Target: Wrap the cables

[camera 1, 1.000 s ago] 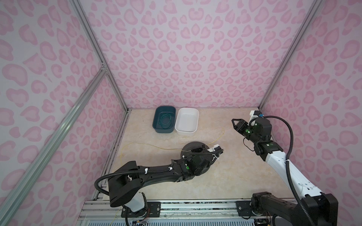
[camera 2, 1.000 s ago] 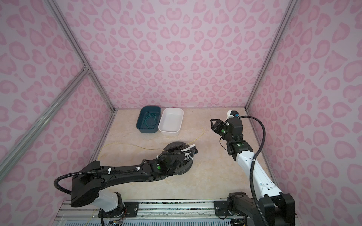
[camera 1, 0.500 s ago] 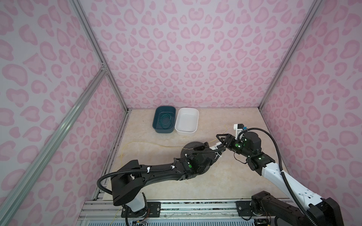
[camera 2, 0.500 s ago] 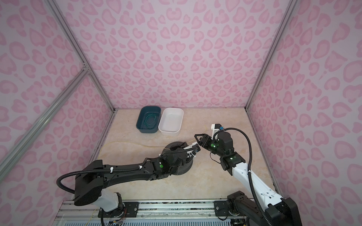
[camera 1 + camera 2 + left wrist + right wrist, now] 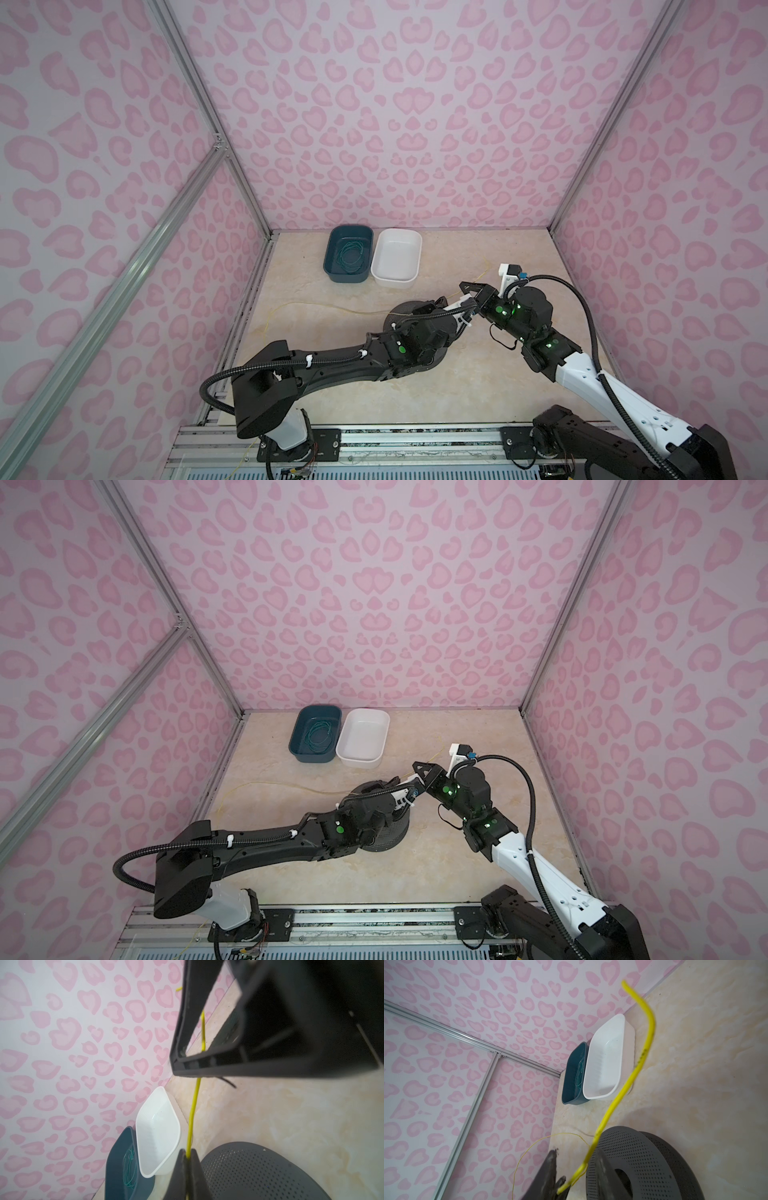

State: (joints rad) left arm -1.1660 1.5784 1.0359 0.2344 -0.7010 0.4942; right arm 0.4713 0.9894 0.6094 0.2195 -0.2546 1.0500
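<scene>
Walls (image 5: 395, 104): pale lilac-white, printed all over with pink heart-shaped blotches. Frame bars (image 5: 208, 104): plain silver. Table top (image 5: 478, 382): beige with cream marbling. Wire (image 5: 324, 306): bright yellow, with a few dark specks on one stretch in the right wrist view. Reel (image 5: 259, 1172): dark grey, dotted with small holes. Teal tub (image 5: 345, 277): dark, holding a green cord (image 5: 351, 257). White tub (image 5: 395, 282): plain. Left arm (image 5: 332, 365): black, white at the base. Right arm (image 5: 623, 399): black upper part, white lower link. Green lights (image 5: 505, 311) on both arms.

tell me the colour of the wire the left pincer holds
Bright yellow wire; clearest in the left wrist view.
</scene>
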